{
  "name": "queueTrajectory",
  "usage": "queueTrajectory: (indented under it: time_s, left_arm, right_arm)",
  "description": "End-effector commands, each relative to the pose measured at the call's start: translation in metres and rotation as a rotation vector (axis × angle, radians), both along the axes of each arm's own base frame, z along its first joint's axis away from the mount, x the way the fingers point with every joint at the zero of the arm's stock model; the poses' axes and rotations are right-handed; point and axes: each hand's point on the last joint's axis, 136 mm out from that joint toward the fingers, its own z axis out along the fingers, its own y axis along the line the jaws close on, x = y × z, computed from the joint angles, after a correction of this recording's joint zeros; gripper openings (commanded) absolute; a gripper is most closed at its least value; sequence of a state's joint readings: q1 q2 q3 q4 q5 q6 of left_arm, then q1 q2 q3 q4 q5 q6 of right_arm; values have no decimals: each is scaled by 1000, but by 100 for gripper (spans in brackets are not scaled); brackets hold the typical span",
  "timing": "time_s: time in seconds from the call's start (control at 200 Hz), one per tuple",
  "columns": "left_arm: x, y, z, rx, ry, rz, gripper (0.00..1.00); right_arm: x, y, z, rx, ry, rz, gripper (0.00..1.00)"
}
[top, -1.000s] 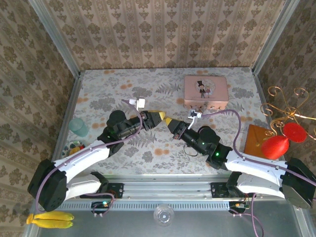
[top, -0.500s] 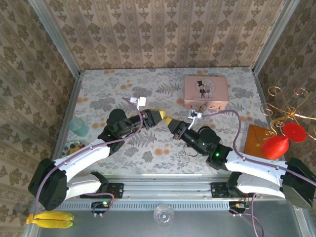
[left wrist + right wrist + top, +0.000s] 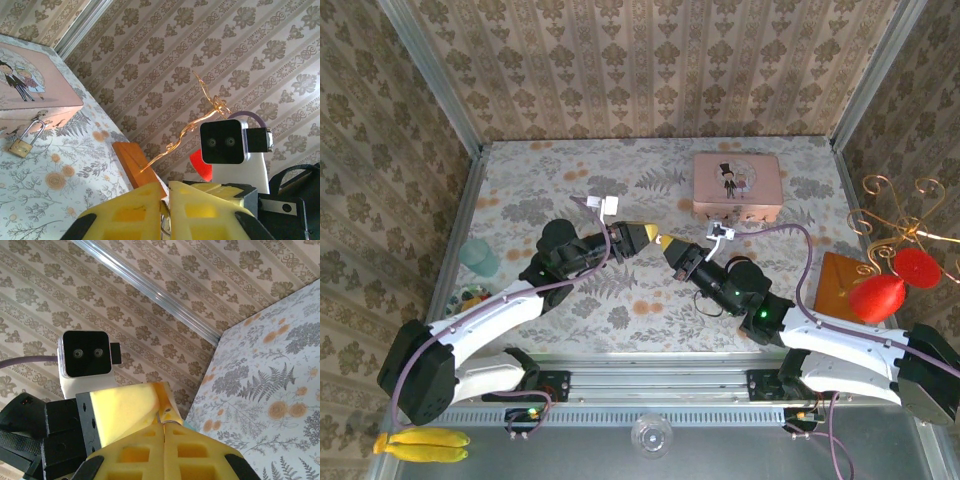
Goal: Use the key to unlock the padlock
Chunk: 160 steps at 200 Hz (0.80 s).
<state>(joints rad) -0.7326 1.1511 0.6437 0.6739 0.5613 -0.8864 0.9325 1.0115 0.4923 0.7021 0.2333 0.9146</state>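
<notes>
My two grippers meet tip to tip over the middle of the table, the left gripper (image 3: 650, 238) pointing right and the right gripper (image 3: 666, 246) pointing left. In the left wrist view the left gripper (image 3: 167, 202) is closing on the key (image 3: 166, 216), a thin dark metal sliver with a wire ring. In the right wrist view the right gripper (image 3: 164, 426) is shut, pinching the key (image 3: 168, 420) at its very tip. The brass padlock (image 3: 20, 145) hangs by its silvery shackle from the front clasp of the pink tin (image 3: 35, 87), far from both grippers.
The pink tin (image 3: 737, 185) stands at the back right of the table. A wooden block (image 3: 840, 285) with a gold wire stand and red ornaments (image 3: 877, 297) sits at the right edge. A teal cup (image 3: 478, 257) stands by the left wall.
Both gripper tips have barely moved, staying pressed tip to tip. Nothing else has moved.
</notes>
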Motion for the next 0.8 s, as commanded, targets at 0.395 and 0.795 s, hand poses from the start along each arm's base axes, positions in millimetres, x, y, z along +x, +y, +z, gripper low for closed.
queueTrajectory:
  time_s: [0.395, 0.795]
  left_arm:
    - [2, 8, 6, 52, -72, 83, 0]
    - [-12, 7, 16, 67, -134, 41, 0]
  right_arm:
    - [3, -12, -8, -55, 18, -63, 29]
    - [-4, 4, 8, -49, -50, 42, 53]
